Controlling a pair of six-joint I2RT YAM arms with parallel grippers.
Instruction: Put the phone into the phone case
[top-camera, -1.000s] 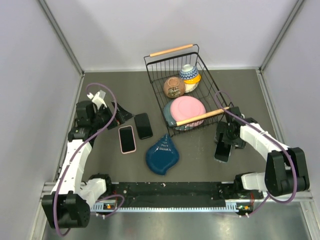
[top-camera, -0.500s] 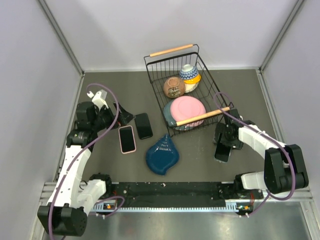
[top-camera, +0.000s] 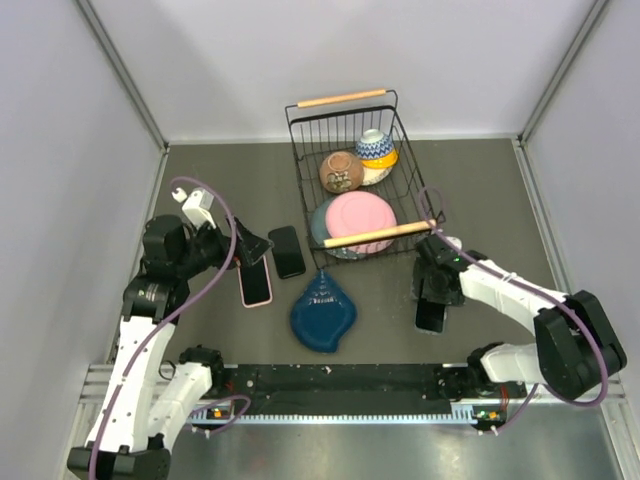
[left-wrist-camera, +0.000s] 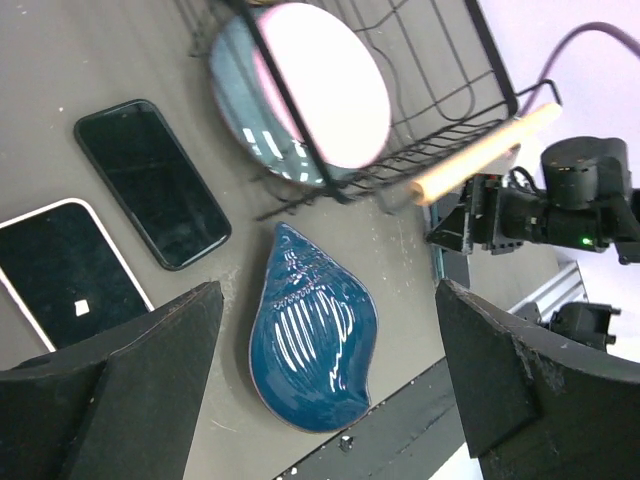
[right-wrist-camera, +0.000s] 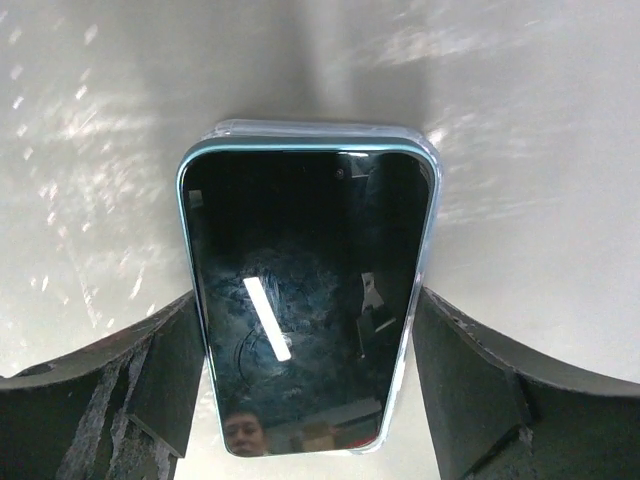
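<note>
A dark phone with a light-blue edge (right-wrist-camera: 305, 300) sits between the fingers of my right gripper (right-wrist-camera: 308, 335), which is shut on its long sides just above the table. In the top view the phone (top-camera: 430, 315) and the right gripper (top-camera: 433, 288) are right of the centre. A pink-rimmed phone case (top-camera: 255, 282) lies flat at the left, also in the left wrist view (left-wrist-camera: 70, 300). A black phone-shaped slab (top-camera: 288, 250) lies beside it. My left gripper (top-camera: 254, 248) is open and empty above the case's far end.
A blue shell-shaped dish (top-camera: 322, 315) lies between the case and the right gripper. A black wire basket (top-camera: 300, 150) with wooden handles holds a pink plate (top-camera: 355, 222) and several bowls, and its near handle is close to the right gripper. Grey walls ring the table.
My right gripper has moved left with the phone in it. The basket has shifted a little to the left. My left arm has risen a little, over the case's far end.
</note>
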